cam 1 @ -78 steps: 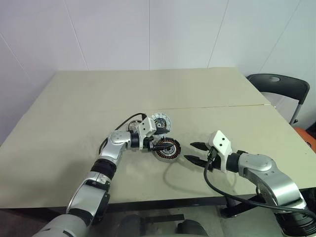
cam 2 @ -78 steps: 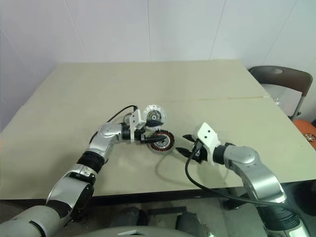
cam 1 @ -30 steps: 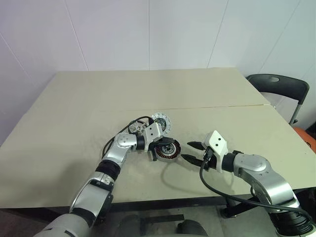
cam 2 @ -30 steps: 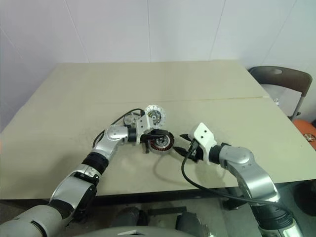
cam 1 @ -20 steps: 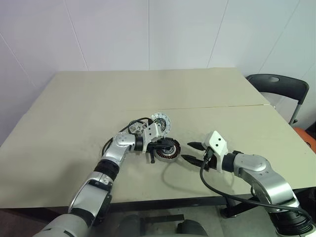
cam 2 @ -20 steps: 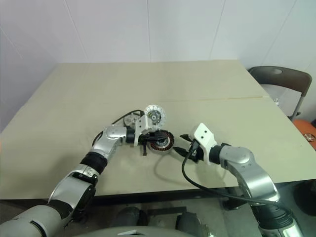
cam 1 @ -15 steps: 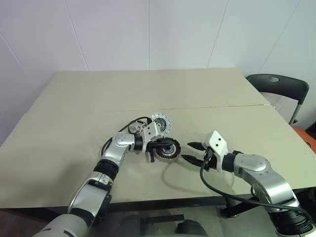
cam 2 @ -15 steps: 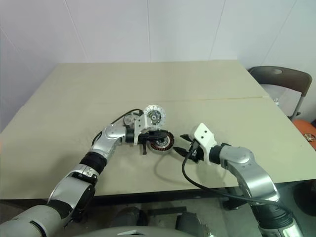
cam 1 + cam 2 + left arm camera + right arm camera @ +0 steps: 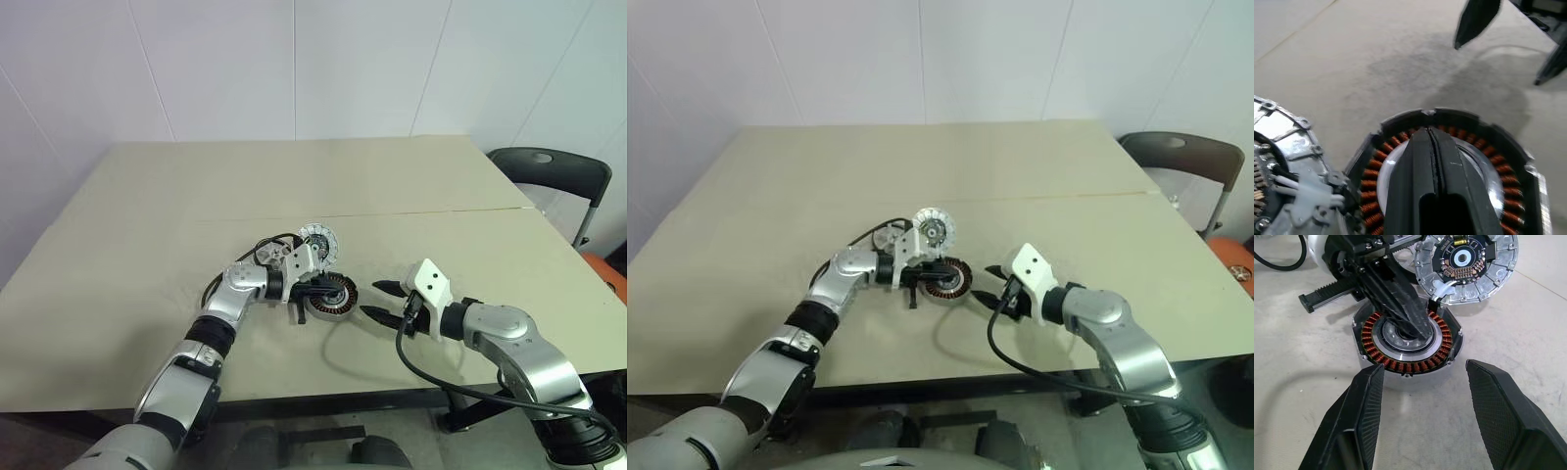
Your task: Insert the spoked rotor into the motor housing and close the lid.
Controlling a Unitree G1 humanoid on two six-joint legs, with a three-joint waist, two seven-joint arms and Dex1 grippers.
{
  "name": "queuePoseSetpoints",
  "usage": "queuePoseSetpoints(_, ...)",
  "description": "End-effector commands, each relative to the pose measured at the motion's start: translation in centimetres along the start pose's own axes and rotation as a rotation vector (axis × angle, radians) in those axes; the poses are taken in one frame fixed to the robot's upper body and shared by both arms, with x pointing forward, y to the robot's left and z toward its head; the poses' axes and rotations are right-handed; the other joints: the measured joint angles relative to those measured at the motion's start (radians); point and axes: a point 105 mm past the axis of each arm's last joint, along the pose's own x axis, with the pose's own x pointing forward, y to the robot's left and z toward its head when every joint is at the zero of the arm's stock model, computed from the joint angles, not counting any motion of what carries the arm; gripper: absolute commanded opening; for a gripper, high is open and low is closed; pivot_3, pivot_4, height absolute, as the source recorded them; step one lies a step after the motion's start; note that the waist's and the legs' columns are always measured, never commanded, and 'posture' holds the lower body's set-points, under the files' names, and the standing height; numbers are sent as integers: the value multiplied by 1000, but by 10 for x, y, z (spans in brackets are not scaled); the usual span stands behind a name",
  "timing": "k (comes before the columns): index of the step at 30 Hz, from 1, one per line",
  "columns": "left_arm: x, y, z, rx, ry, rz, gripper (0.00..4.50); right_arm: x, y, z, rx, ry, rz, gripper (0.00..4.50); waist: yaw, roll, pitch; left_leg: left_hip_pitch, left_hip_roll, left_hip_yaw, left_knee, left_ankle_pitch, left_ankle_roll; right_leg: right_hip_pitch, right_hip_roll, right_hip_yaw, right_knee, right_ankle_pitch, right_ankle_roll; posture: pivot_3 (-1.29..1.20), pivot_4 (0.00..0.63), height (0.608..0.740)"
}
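At frame centre, the motor housing (image 9: 1405, 345) is being probed by the closed left gripper (image 9: 1413, 323), shifted slightly inward since a second ago; the right gripper (image 9: 1422, 382) is being held open alongside.

Beige table (image 9: 147, 215), white walls (image 9: 225, 69), dark chair (image 9: 554, 171).

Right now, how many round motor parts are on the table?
2. The housing with copper windings lies under the left gripper; the lid with white segments lies just behind it. A spoked wheel may be hidden.
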Motion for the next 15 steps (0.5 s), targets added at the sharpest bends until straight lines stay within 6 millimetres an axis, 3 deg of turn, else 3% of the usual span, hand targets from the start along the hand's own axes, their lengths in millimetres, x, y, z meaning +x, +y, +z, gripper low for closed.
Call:
queuePoseSetpoints(1,0,0,-10,38,71,14,49,0,-2,11,-34,-38,-7,2820,0,0,0,0,0,0,2,0,0,0,0,0,1,0,0,0,0,740)
queuePoseSetpoints(10,-4,1,-37,115,271,9,49,1,-2,12,-35,-40,-11,2820,1,-1,-5,1,1,-1,6,-2,-3,1,0,0,3,0,-4,0,0,740)
queuePoseSetpoints(15,-1,10,-30,111,233,74,49,2,-1,12,-34,-42,-11,2820,0,0,-8,2,1,-1,6,-2,-3,1,0,1,3,0,-4,0,0,740)
